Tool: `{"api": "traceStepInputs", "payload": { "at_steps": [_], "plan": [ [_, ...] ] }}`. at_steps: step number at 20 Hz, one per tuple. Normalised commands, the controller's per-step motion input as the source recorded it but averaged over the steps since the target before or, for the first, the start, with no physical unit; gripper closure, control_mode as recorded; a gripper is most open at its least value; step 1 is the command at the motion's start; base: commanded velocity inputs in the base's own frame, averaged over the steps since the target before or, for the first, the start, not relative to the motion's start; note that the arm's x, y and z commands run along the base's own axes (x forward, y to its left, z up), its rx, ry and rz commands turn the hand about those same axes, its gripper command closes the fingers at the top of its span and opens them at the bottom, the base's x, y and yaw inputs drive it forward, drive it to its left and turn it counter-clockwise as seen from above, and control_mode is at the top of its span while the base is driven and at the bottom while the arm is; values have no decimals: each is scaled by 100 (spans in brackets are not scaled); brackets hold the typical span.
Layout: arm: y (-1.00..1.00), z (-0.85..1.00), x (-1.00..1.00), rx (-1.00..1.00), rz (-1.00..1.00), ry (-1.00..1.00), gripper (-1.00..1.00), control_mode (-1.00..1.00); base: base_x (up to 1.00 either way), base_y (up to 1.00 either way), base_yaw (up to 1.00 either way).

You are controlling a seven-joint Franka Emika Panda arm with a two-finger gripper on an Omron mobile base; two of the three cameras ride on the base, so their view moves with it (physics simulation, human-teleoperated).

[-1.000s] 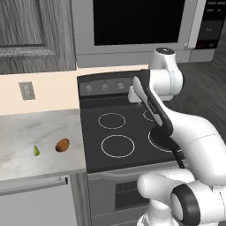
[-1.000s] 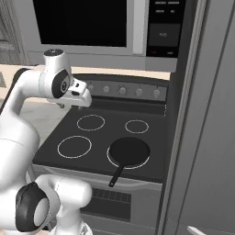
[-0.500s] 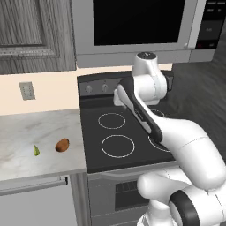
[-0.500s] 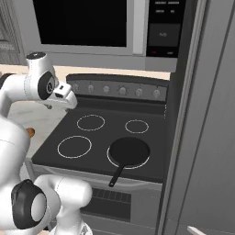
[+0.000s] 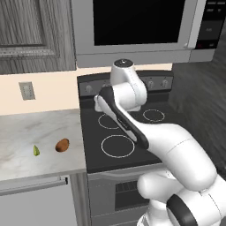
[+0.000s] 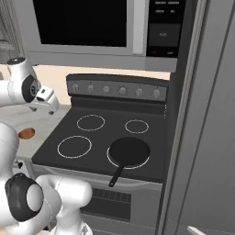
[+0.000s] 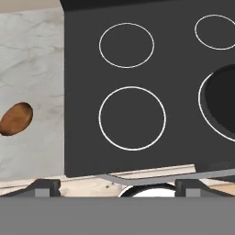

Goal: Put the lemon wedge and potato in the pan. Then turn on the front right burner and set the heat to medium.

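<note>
Hand spread wide above glossy black glass, oval smooth potato on marbled counter.

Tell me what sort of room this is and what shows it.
A home kitchen, rendered. A black glass cooktop with white burner rings carries a frying pan, a microwave hangs above it, and a marble counter beside it holds a potato and a lemon wedge.

The potato lies on the marble counter beside the black cooktop.
</note>
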Motion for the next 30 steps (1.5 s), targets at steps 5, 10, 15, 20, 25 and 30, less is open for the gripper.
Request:
{"api": "traceStepInputs", "payload": {
  "at_steps": [5,10,15,20,25,30],
  "plan": [
    [60,-15,9,0,-3,0,-100,-100,0,0,0],
    [48,-27,22,0,-3,0,-100,-100,0,0,0],
    [47,-12,21,0,-4,0,-100,-100,0,0,0],
    [40,-15,25,0,-4,0,-100,-100,0,0,0],
    [32,-21,30,0,-4,1,-100,-100,0,0,0],
    [31,-21,28,0,-4,2,-100,-100,0,0,0]
  ]
}}
